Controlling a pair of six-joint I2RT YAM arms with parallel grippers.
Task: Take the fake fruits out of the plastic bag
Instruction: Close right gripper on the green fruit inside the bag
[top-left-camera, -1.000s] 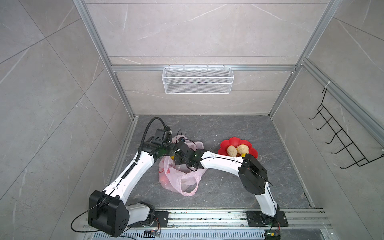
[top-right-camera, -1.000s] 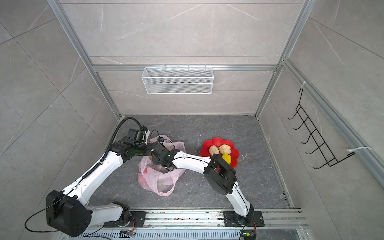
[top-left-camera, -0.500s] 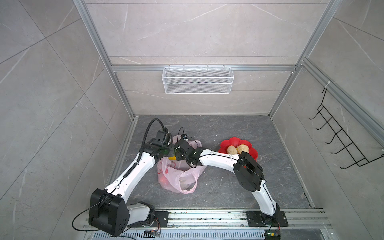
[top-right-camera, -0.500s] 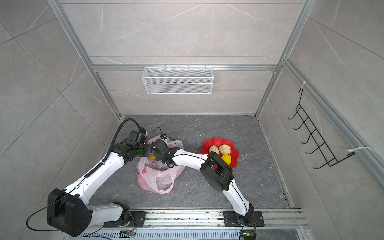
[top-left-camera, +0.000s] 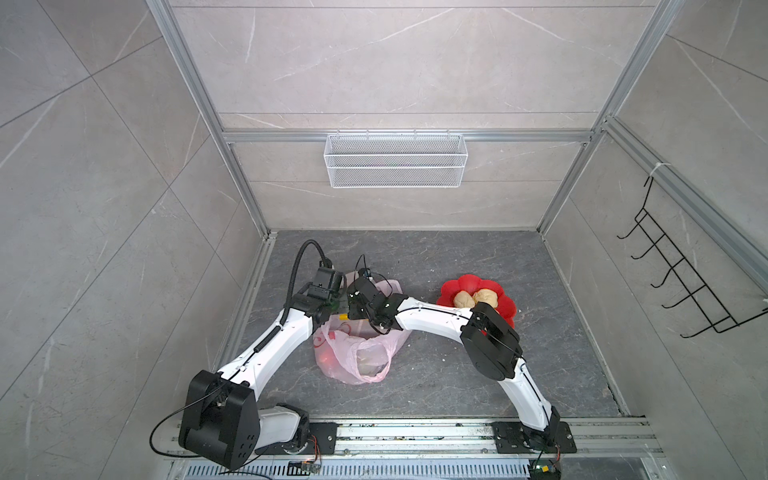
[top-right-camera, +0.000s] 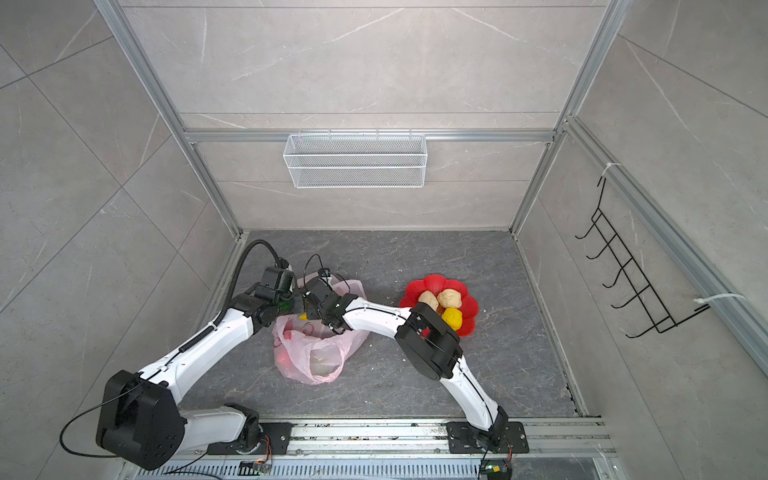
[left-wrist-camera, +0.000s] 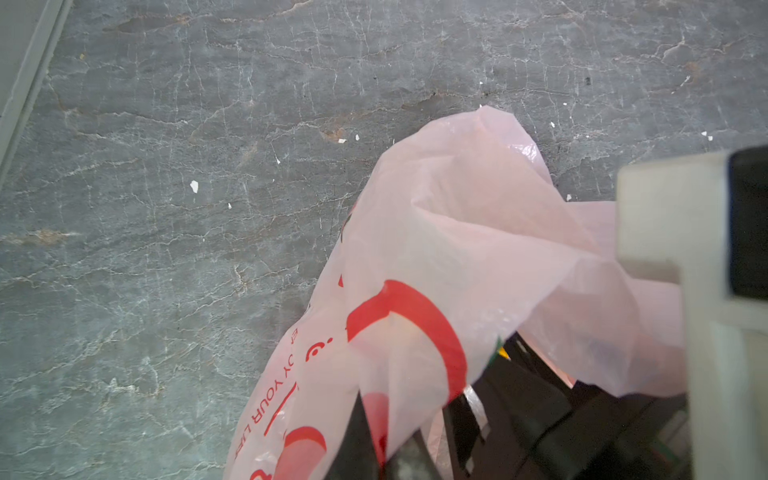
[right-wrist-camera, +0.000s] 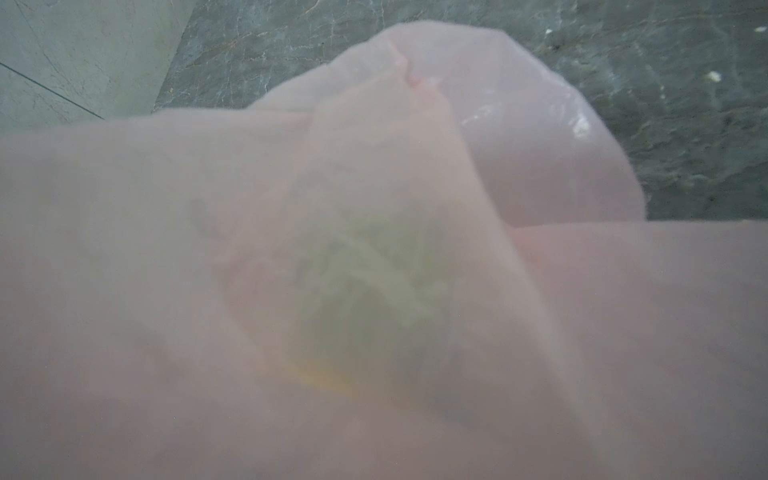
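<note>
At the left of both top views the left gripper reaches to the mouth of the plastic bag. Its jaws are closed tight on the pink film at the rim, and the left wrist view shows that film, with its red print, below the lens. The bag lies slumped on the grey desk, left of the middle. A red fruit and a pale netted ball show through it, and a yellow tip sits at the mouth. The right gripper reaches across into that mouth, just beside the left one. Film covers its wrist view, with a greenish netted fruit blurred behind it, so I cannot tell how its jaws stand. Well to the right, apart from the bag, the red dish holds two beige lumps and a yellow lumpy fruit.
</note>
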